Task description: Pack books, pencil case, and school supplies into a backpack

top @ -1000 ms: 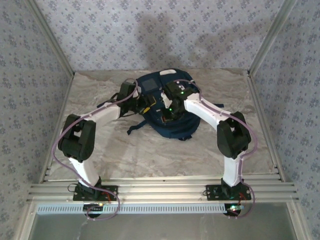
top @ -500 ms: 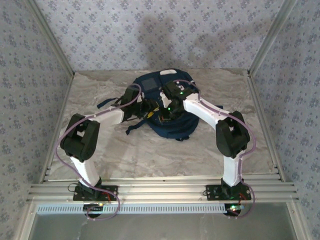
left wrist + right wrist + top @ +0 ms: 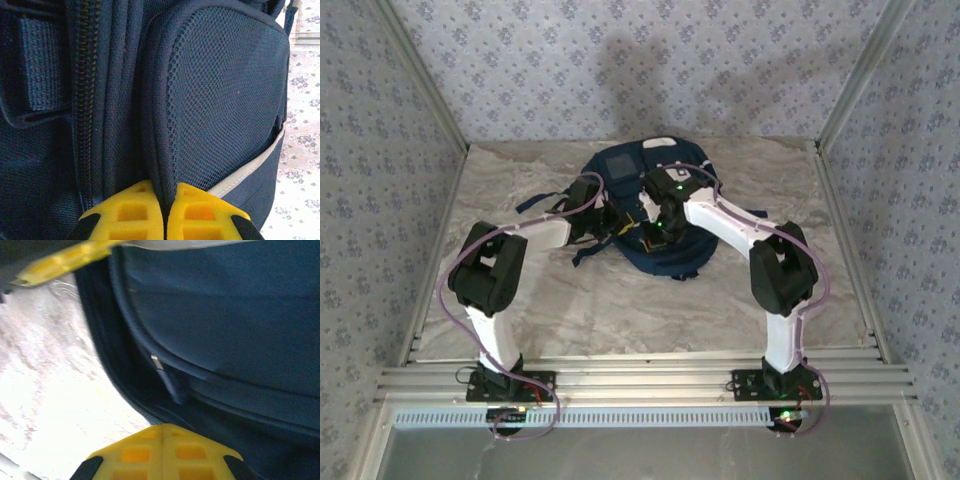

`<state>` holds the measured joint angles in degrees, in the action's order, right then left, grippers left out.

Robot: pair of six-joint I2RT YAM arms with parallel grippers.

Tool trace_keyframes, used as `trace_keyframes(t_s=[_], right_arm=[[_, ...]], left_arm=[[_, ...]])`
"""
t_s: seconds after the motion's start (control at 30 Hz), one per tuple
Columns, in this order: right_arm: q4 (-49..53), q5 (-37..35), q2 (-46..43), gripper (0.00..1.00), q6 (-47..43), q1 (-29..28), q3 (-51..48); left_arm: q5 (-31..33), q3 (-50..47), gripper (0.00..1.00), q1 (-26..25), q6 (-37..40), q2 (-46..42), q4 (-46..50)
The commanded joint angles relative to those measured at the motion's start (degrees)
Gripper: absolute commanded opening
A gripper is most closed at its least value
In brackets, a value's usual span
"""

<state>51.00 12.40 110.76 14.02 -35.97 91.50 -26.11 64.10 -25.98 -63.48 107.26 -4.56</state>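
Your left arm [image 3: 535,235] has pushed in toward the middle of the overhead frame over the last second. The left fingers [image 3: 618,222] now sit against the left side of the backpack [image 3: 675,255], closer to the right fingers [image 3: 655,228] than before.

The backpack lies on the counter [image 3: 620,310] just above the centre of the frame, with both wrists over it.

In your left wrist view, the left fingers [image 3: 172,212] at the bottom edge are clamped on a raised navy fold of the backpack. The fold runs straight up from between them along the edge of the mesh pocket [image 3: 225,100]. A zipper [image 3: 85,100] runs down the left of that frame, and a strip of white trim [image 3: 250,170] crosses the lower right.

In your right wrist view, the right fingers [image 3: 167,442] are pressed together at the bottom centre, and you can see nothing between them. Dark backpack fabric [image 3: 225,315] fills the right of the frame, and pale counter [image 3: 50,365] shows on the left.
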Motion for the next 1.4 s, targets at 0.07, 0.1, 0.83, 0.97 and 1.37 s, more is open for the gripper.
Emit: trace_keyframes(t_s=[0.07, 0.1, 0.83, 0.97, 1.37], right_arm=[[-0.53, -3.08, -3.2, 0.14, -3.13, 0.26, -2.46], [-1.65, -3.09, -3.42, 0.2, -3.22, 0.0, -2.91], [-17.46, -15.33, 2.33, 0.34, -1.11, -5.68, -9.87], [-20.2, -18.58, 3.41, 0.24, 1.61, -6.85, -11.75], [-21.76, -7.07, -4.55, 0.0, 4.08, -1.71, -14.83]], left_arm=[[0.12, 1.74, 0.0, 0.49, 0.3, -0.66, -2.03], [-0.06, 1.89, 0.0, 0.49, 0.22, -0.57, -2.03], [-0.52, 1.29, 0.0, 0.4, -1.09, -3.37, -3.01], [-0.7, 1.02, 0.0, 0.4, -1.75, -3.97, -3.51], [0.27, 1.1, 0.0, 1.82, 0.39, -5.15, -1.06]])
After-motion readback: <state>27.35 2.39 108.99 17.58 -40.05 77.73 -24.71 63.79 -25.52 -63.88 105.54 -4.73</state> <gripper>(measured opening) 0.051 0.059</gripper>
